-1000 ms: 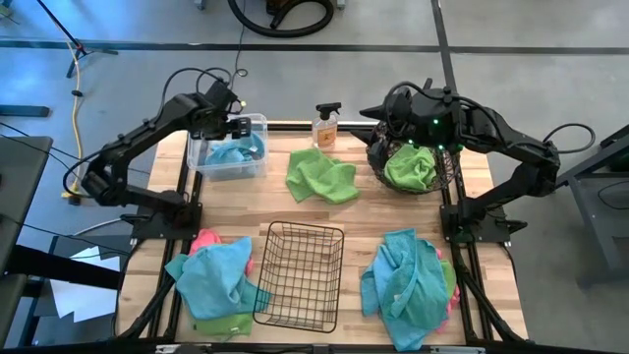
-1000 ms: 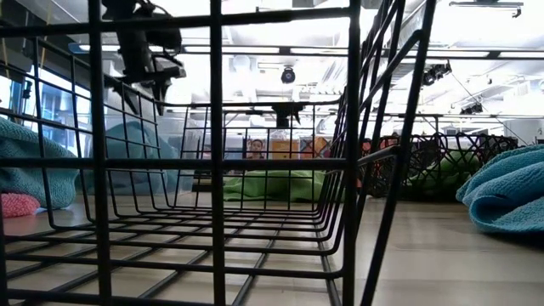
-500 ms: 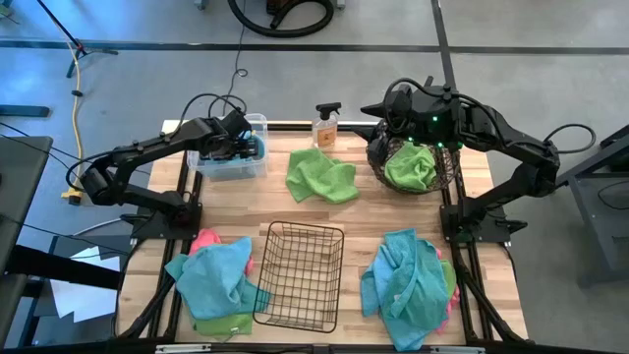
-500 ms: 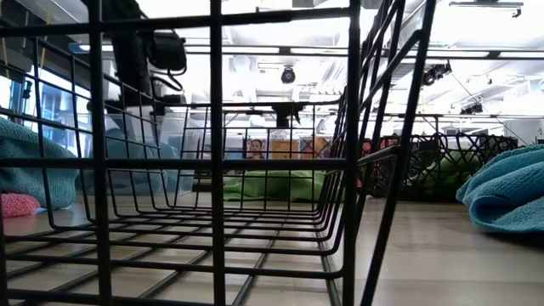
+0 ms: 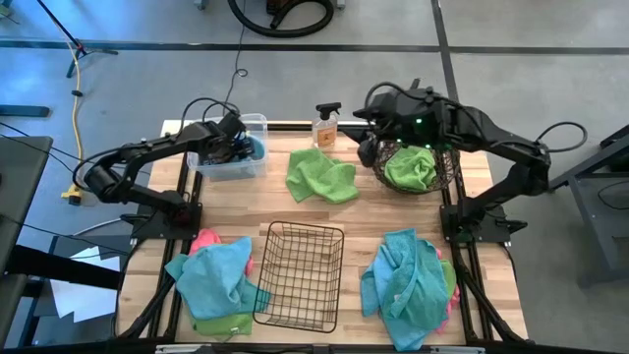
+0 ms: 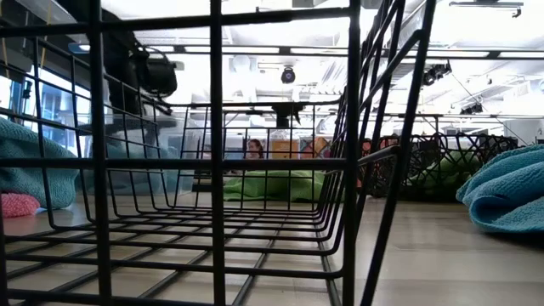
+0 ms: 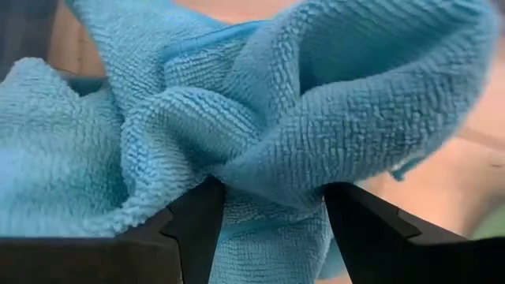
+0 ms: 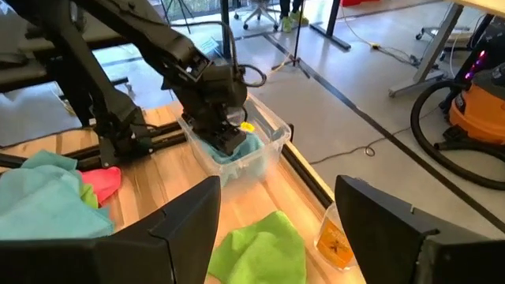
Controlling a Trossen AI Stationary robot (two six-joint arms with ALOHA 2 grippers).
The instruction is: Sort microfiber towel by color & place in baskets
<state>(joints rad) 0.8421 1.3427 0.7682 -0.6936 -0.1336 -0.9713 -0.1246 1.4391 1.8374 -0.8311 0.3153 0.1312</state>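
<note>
An orange spray bottle (image 5: 326,125) with a black trigger stands upright at the far edge of the wooden table (image 5: 366,218). Beyond it on the grey floor lies a coiled black hose (image 5: 280,15), and an orange shop vacuum (image 8: 476,136) sits nearby.

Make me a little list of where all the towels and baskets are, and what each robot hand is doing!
clear bin: holds a blue towel
left gripper: down in the bin, fingers open around that towel
round basket: green towel inside
right gripper: open, beside the round basket
wire-grid basket: no towel inside
loose green towel: table middle
mixed piles: both front corners
</note>
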